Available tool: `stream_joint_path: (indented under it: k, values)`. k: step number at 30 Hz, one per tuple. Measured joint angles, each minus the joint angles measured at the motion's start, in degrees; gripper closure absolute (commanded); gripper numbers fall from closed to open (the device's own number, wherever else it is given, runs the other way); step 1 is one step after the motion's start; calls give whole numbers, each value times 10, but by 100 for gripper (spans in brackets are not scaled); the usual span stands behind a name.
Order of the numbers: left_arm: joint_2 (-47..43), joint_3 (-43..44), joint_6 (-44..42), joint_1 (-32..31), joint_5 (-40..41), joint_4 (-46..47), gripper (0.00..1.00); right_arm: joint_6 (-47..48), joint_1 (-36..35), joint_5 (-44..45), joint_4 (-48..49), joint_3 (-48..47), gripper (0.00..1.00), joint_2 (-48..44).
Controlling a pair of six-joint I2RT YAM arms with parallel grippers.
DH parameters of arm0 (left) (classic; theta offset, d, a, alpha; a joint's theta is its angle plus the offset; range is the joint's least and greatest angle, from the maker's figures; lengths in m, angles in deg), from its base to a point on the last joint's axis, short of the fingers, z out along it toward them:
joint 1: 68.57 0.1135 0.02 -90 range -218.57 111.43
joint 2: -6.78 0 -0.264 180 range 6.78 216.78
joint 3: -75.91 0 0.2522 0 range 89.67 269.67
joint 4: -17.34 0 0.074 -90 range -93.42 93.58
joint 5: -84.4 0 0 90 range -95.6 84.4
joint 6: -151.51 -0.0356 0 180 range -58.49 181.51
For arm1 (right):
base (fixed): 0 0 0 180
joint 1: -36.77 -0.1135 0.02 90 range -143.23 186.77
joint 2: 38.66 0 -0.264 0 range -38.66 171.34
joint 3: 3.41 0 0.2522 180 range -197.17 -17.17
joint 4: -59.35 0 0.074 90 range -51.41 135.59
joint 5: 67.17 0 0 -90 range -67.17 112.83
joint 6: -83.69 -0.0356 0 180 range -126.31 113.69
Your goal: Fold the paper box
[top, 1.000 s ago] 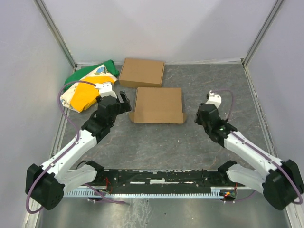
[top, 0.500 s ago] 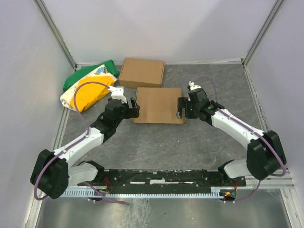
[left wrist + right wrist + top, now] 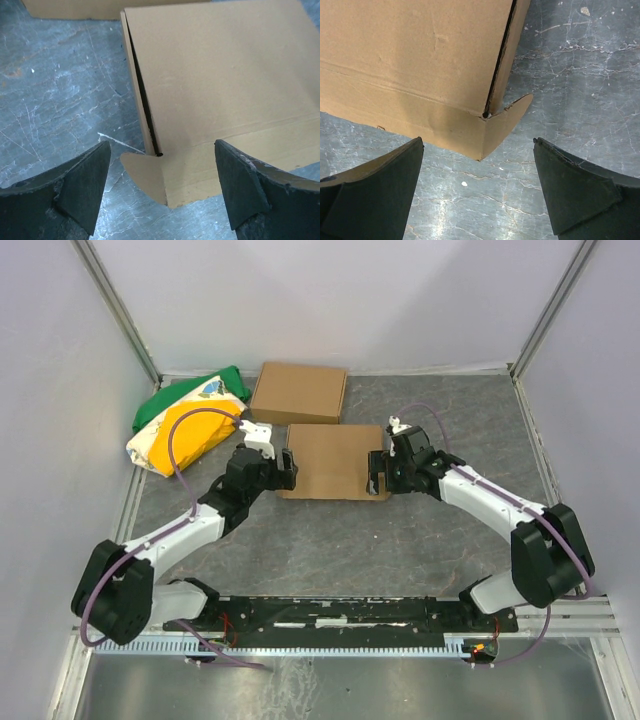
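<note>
The paper box [image 3: 335, 460] lies flat and closed on the grey table, a brown cardboard mailer with a rounded tab sticking out at each near corner. My left gripper [image 3: 288, 468] is open at its left near corner. In the left wrist view the box [image 3: 220, 90] and its tab [image 3: 147, 172] sit between the spread fingers [image 3: 85, 185] without touching them. My right gripper [image 3: 376, 472] is open at the right near corner. The right wrist view shows the box [image 3: 415, 65] and its corner tab [image 3: 507, 120] just ahead of the open gripper [image 3: 478, 142], nothing held.
A second, ready-made cardboard box [image 3: 299, 392] lies just behind the paper box. A green, yellow and white bag [image 3: 185, 425] sits at the back left, close to the left arm. Walls enclose the table on three sides.
Both arms have closed in on the box. The right gripper swung left from well off the box to its right near corner and opened. The left gripper moved right to the left corner.
</note>
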Motion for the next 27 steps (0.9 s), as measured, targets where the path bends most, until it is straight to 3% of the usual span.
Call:
stream_joint_path:
  k: [27]
  values:
    - [38, -19, -62, -30, -23, 11, 11, 17, 0, 1, 13, 3, 1, 34]
